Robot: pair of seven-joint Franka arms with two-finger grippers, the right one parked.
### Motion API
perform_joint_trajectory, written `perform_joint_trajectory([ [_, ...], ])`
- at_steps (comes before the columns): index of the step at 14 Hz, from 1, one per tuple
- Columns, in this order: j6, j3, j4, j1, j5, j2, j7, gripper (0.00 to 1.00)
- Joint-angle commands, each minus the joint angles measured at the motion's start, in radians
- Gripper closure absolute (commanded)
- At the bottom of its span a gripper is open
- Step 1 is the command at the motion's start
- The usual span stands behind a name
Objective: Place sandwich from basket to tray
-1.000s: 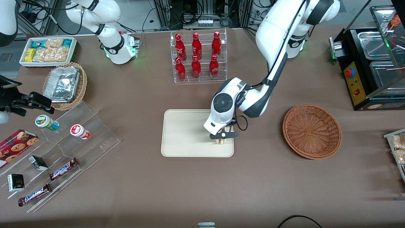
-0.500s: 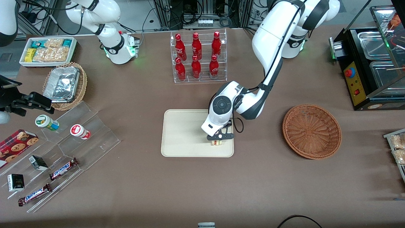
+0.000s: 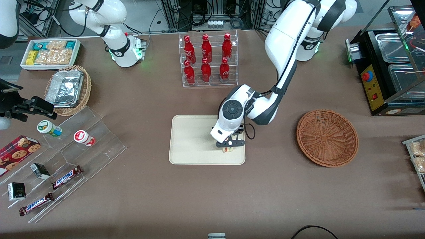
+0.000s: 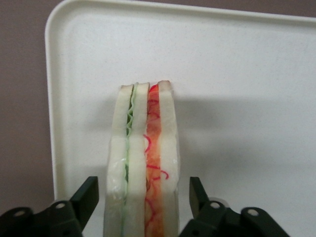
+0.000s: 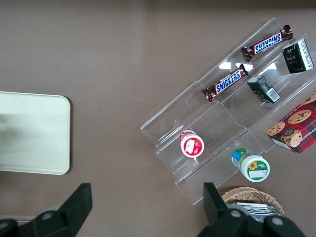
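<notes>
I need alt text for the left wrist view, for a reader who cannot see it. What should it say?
A sandwich stands on its edge on the tray, its green and red-orange filling showing between white bread slices. The open gripper has one finger on each side of it, with small gaps visible between fingers and bread.

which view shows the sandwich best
The left wrist view: the sandwich is in its lower middle, standing on its edge on the tray, green and red layers plain, between the open fingers of the tool. The front view shows only a sliver under the tool. The right wrist view shows only the tray's end, no sandwich.
</notes>
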Motion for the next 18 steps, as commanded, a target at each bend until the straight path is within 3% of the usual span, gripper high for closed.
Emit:
perform_joint_trajectory([
  [1,-0.153,0.016,-0.005,0.012,-0.017,-0.126,0.006,0.0],
  [8,-0.388,0.019,-0.035,0.245,0.003,-0.365,0.041,0.0],
  [13,-0.527,0.019,-0.077,0.474,0.008,-0.522,0.332,0.0],
  [15,-0.542,0.019,-0.104,0.514,0.057,-0.581,0.376,0.0],
  [18,-0.566,0.019,-0.137,0.552,0.066,-0.673,0.408,0.0],
])
